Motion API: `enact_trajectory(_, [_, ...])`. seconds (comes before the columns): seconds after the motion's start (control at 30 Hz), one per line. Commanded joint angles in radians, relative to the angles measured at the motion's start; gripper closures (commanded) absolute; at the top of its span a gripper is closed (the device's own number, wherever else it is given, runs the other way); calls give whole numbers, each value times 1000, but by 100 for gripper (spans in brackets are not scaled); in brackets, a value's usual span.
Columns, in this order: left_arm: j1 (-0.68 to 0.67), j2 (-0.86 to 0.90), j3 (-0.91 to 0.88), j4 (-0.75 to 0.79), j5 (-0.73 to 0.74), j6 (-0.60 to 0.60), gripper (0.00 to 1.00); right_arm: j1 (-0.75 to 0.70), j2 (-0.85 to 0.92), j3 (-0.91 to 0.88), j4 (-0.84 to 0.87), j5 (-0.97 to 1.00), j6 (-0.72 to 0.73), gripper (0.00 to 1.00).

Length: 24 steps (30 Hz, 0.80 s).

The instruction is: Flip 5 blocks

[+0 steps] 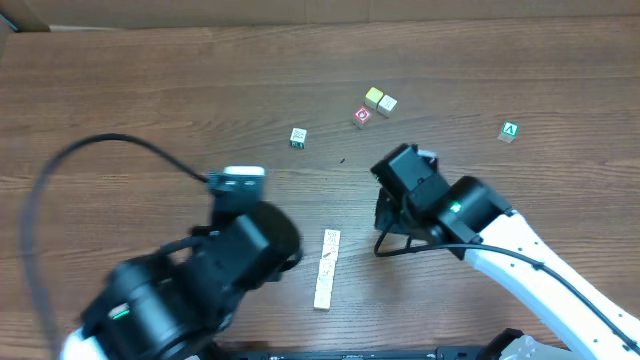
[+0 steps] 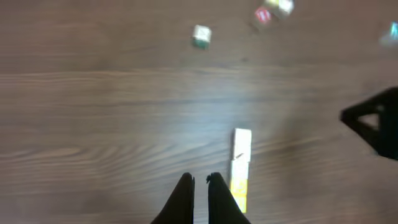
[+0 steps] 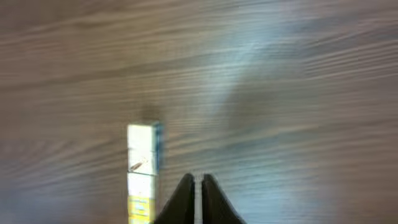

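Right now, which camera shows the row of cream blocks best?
Overhead: the whole row of cream blocks shows end to end, unobstructed. Left wrist blurs it; right wrist crops its near end.

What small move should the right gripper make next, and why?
Probably open the right gripper and shift it left, over the end block of the row. The gripper looks closed and holds nothing, and in its wrist view the row lies just to its left, apart from it, so a block there seems the nearest one to grasp and flip.
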Motion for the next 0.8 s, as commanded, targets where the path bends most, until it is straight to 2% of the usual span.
enact_trajectory(0.0, [-2,-28,192,-112,-157,-68,96,4,-24,155,-73,156,-20,73])
enact_trajectory(0.1, [-2,-50,309,-193,-213,-82,96,4,-24,228,-112,159,-23,52])
enact_trajectory(0.17, [-2,-72,374,-209,-229,-69,96,4,-24,262,-129,159,-23,43])
enact_trajectory(0.2, [-2,-84,395,-209,-235,-69,96,4,-24,270,-129,159,-24,25])
enact_trajectory(0.3, [-2,-128,439,-209,-279,-70,96,4,-24,274,-128,159,-23,0])
enact_trajectory(0.37, [-2,-156,446,-208,-306,-70,94,4,-23,274,-129,159,-23,0])
enact_trajectory(0.4, [-2,-169,446,-209,-316,-70,89,4,-23,274,-129,159,-23,0])
enact_trajectory(0.43, [-2,-180,446,-209,-320,-69,70,4,-23,274,-129,159,-23,0])
enact_trajectory(0.5, [-2,-194,446,-209,-322,-69,0,4,-23,274,-128,158,-22,0])
enact_trajectory(0.77, [-2,-199,445,-209,-322,-69,0,4,-23,274,-128,155,-22,0])
